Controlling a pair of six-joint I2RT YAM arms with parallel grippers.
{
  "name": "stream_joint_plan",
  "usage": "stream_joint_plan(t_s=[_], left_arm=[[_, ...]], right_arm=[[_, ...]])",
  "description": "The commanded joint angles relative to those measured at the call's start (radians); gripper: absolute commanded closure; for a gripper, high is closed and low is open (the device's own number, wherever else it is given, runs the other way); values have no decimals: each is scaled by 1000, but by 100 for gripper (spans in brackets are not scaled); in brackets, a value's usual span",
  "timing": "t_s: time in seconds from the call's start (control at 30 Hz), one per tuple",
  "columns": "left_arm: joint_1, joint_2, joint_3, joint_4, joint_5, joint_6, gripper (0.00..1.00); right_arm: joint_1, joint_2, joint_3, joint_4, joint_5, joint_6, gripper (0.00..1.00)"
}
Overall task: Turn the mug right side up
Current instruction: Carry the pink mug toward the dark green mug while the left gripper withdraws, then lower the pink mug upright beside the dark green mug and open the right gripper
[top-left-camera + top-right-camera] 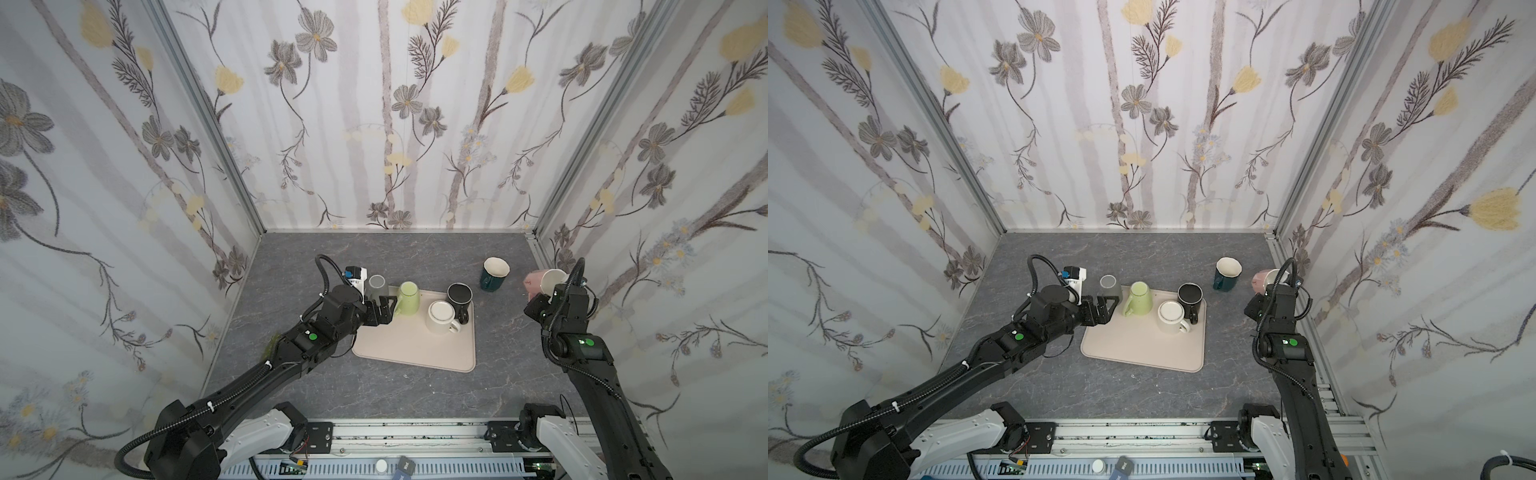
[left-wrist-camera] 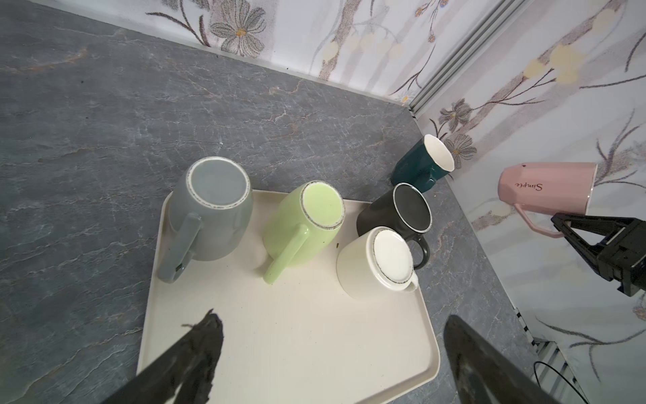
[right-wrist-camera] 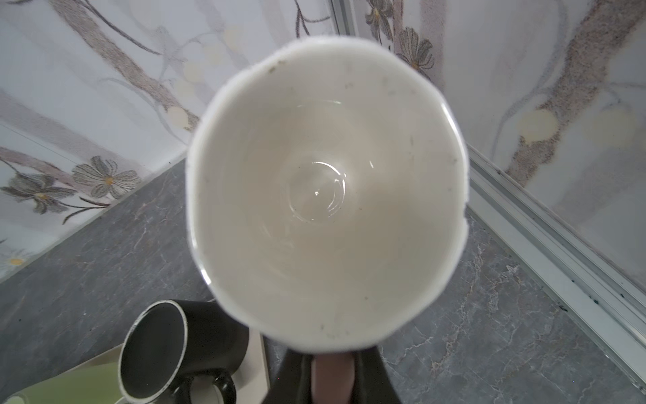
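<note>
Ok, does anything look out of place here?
Yes: the pink mug hangs sideways in mid-air, held by its handle in the right gripper. The green mug and white mug stand bottom-up on the tray.

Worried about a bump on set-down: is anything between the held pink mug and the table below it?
Nothing visible does. The right gripper holds the pink mug by its handle, on its side in the air; the table beneath looks bare, and the teal mug stands apart.
</note>
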Motion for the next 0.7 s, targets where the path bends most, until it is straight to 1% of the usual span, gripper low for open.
stream_joint_plan(t_s=[0.0,0.1,0.27,0.47,0.67], left_arm=[[3,-37,-43,54,-72,22,0],[3,-82,-90,96,-87,43,0],[3,-142,-173,193,-70,67,0],[2,-189,-236,235,-72,93,0],[2,-255,-294,269,-144,84,0]], right_arm=[[-28,18,7,84,-9,-28,100],[-54,39,8,84,-13,-37,100],[-99,82,0,93,7,-51,100],[-121,161,4,108,-2,-53,100],[-124,271,19,141,-27,-52,100]])
